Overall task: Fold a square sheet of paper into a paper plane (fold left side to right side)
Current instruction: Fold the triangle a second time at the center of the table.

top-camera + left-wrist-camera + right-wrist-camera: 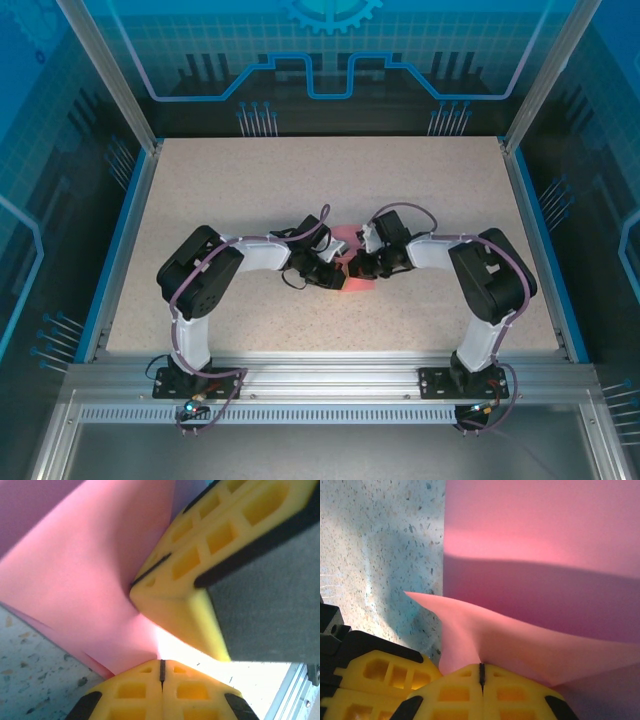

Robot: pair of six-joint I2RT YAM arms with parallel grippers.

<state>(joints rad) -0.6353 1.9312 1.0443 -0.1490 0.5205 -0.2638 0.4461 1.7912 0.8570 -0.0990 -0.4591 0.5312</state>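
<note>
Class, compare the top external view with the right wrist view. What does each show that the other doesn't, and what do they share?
Top external view: the left arm and right arm whole, bending inward so the left hand and right hand meet over the square sheet of paper. Right wrist view: close up, the right hand's shut yellow fingers, with a flap of the sheet raised off the table and running to their tips, seemingly pinched. Shared: the pink-red sheet on the speckled table.
</note>
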